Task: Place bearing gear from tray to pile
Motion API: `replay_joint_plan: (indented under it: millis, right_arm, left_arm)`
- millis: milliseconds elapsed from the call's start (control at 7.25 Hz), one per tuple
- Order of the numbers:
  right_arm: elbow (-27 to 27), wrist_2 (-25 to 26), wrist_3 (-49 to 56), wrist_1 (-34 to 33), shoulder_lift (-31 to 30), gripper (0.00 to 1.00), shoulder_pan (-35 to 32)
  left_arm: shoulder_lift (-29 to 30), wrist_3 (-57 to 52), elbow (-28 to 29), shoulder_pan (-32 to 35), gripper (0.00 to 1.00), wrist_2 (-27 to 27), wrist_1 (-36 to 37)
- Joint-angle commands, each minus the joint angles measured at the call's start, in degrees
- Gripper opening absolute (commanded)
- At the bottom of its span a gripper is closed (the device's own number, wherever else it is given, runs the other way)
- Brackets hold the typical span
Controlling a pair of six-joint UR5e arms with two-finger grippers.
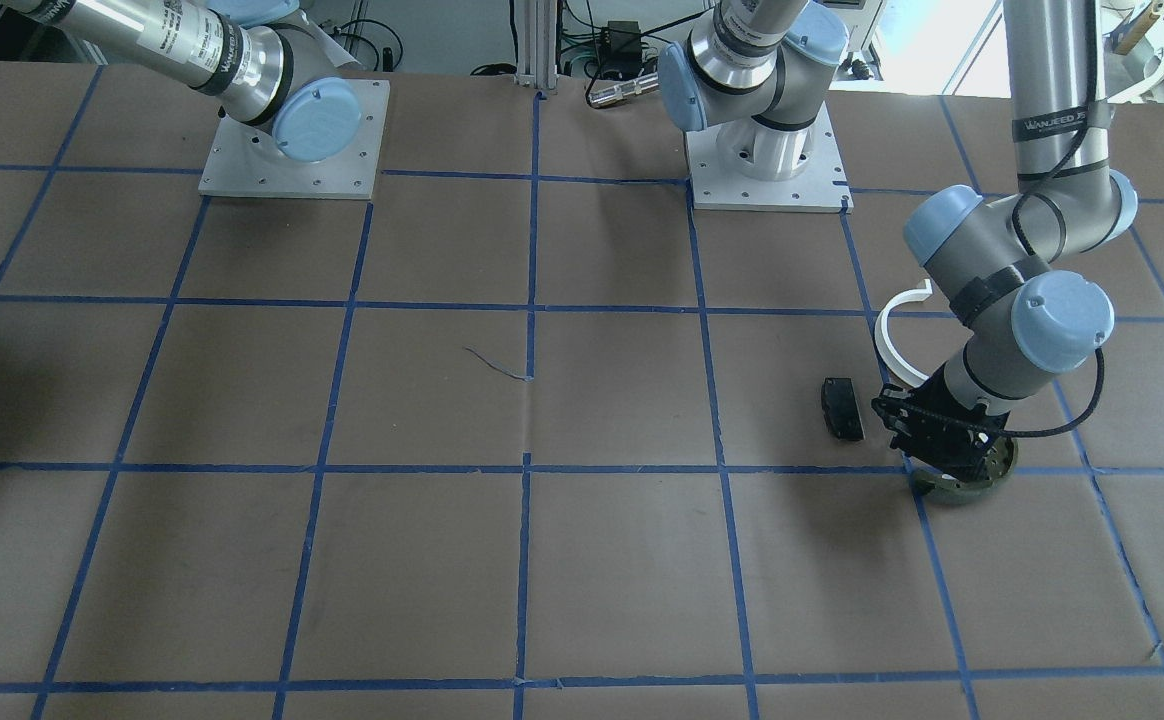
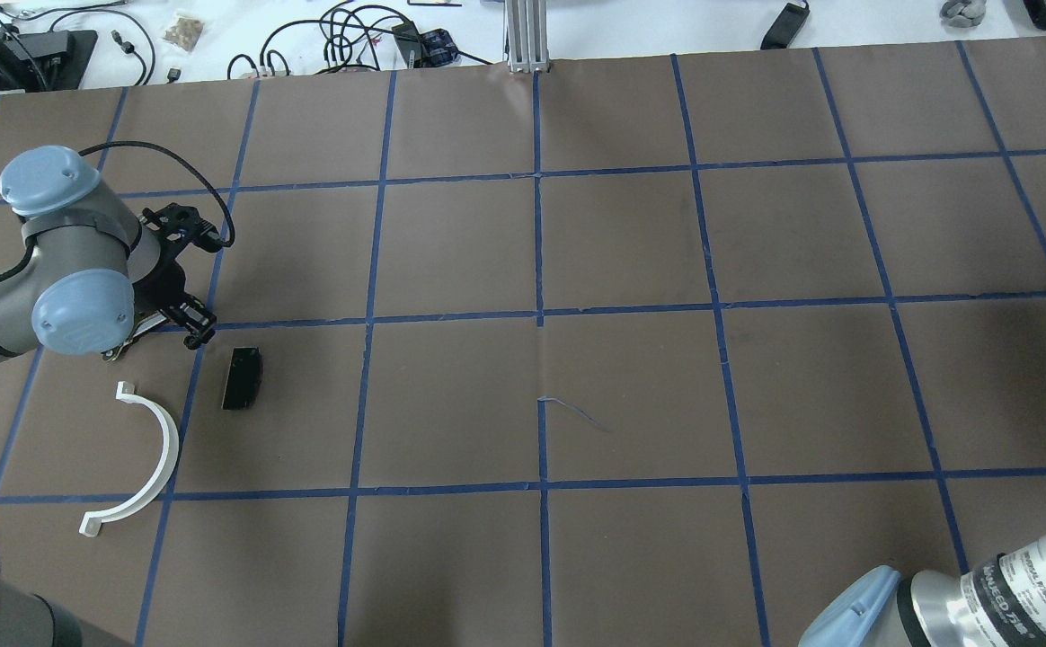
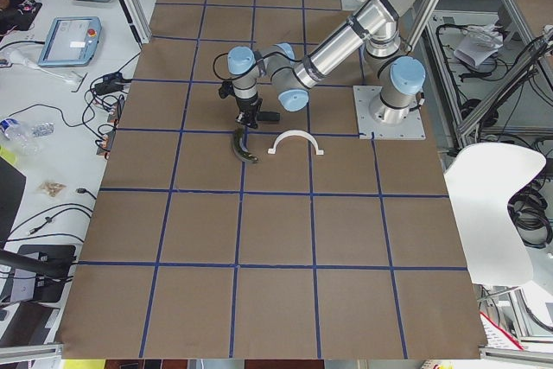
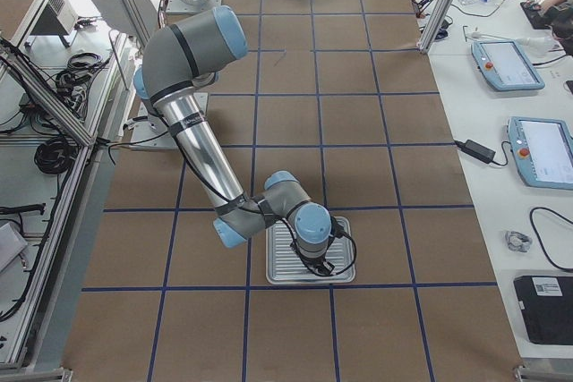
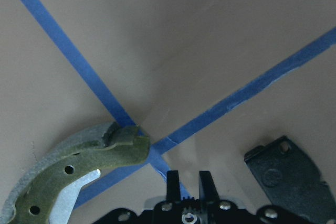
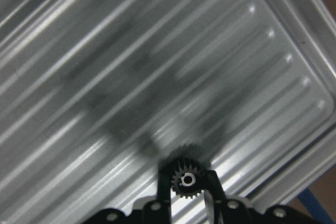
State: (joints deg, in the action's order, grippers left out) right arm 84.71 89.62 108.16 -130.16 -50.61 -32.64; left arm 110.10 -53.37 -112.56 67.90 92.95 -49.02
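**A:** Start at the left. What is listed there?

**B:** The pile: a white half-ring (image 2: 159, 440), a black pad (image 2: 242, 378) and an olive-green shoe (image 5: 79, 166). They lie loose on the counter (image 2: 631, 395), near one another but not touching. I take them to be grouped that way to mark the drop spot.

**A:** And the arm over them?

**B:** That is the left gripper (image 5: 189, 177). It hangs low by the shoe's end with its fingers drawn close together and a small toothed gear between them. I read it as setting that gear down at the pile.

**A:** The middle of the counter?

**B:** Brown paper and a blue tape grid. Nothing else to list.

**A:** Far right, then.

**B:** A ribbed metal tray (image 4: 282, 266), with the right gripper (image 6: 186, 178) directly above it. The gripper is closing on the bearing gear (image 6: 185, 180), a small black toothed wheel with a pale bore. One finger is on each side of the toothed rim, probably because the teeth give a firm hold.

**A:** Is the gear clear of the tray?

**B:** I cannot tell whether it has left the tray floor. It sits right between the fingertips. The pile is at the opposite end of the counter, so the whole carry remains.
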Motion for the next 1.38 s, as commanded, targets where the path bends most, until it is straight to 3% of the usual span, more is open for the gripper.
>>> replay_joint_plan:
  millis: [0, 276, 552, 690, 966, 1241]
  right_arm:
    - [-0.07, 0.12, -1.45, 0.61, -0.37, 0.0, -0.15]
    - [0.54, -0.5, -8.55, 3.92, -4.73, 0.0, -1.63]
    - [0.72, -0.5, -21.35, 6.32, -7.39, 0.0, -10.47]
    - [1.07, -0.42, -28.98, 6.5, -7.92, 0.0, -15.56]
    - [4.65, 0.55, -49.77, 10.36, -14.48, 0.0, -26.9]
    - [12.37, 4.66, -67.37, 9.23, -18.99, 0.0, -37.8]
  left_arm:
    - [0.47, 0.9, -0.03, -0.58, 0.0, -1.11, 0.15]
    - [0.9, 0.81, 0.15, -0.58, 0.95, -1.11, 0.06]
    - [0.21, 2.03, 0.75, 0.12, 0.97, -1.02, -0.03]
    - [-0.32, 4.74, 3.81, 1.34, 0.97, -1.02, -4.47]
    - [-2.33, 15.78, 14.42, 6.16, 0.97, -1.02, -20.96]
    - [-3.92, 32.46, 24.53, 12.92, 0.97, -0.41, -32.48]
